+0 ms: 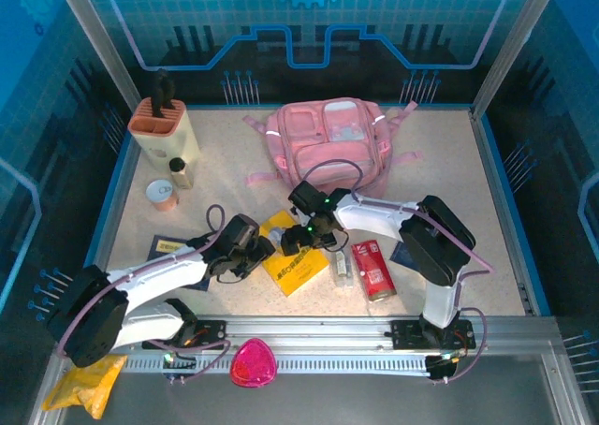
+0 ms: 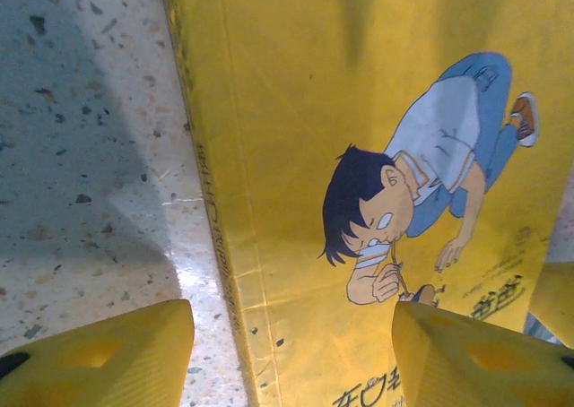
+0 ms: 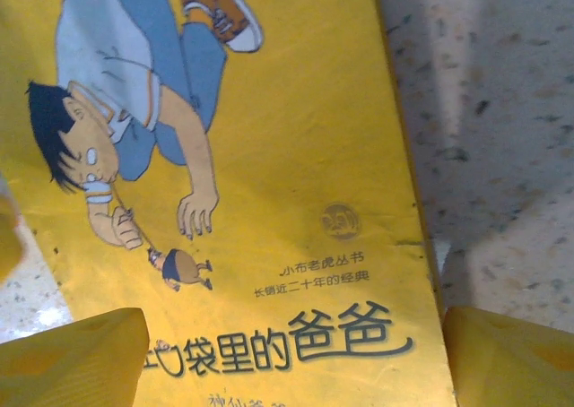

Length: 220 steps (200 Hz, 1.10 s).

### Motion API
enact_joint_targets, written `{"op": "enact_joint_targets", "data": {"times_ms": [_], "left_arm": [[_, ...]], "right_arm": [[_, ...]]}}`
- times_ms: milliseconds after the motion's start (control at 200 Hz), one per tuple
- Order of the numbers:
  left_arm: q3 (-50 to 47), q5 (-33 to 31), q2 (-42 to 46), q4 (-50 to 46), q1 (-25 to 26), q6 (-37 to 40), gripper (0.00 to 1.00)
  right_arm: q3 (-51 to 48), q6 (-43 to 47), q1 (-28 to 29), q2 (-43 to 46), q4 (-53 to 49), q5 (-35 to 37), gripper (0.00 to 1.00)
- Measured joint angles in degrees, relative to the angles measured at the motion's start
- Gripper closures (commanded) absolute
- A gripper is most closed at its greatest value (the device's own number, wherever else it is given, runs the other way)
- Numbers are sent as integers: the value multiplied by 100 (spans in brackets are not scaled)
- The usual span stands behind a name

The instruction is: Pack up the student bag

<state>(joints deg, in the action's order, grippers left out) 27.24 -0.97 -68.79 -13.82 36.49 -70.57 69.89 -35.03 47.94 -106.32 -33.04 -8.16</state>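
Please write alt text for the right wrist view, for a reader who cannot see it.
A yellow book with a cartoon boy on its cover lies on a speckled table, seen from close above. Two yellow fingers of the right gripper stand wide apart at the bottom corners, with nothing held between them.

- A yellow book, a cartoon boy on its cover, lies flat on the speckled tabletop.
- A red carton lies just beside a small clear bottle.
- A cream holder, small jar and short can sit back left.
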Motion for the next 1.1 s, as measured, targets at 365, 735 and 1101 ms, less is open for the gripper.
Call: {"op": "enact_joint_targets", "data": {"times_ms": [365,735,1101], "left_arm": [[0,0,-240,42,-2,-144,49],[39,70,-302,11,-13,50,50],[39,66,-313,4,-13,61,50]], "right_arm": [[31,-72,39,-101,9,-151,22],[-39,-59,39,-127,63,-422,29],[-144,-129,-13,487,264,-859,36]]}}
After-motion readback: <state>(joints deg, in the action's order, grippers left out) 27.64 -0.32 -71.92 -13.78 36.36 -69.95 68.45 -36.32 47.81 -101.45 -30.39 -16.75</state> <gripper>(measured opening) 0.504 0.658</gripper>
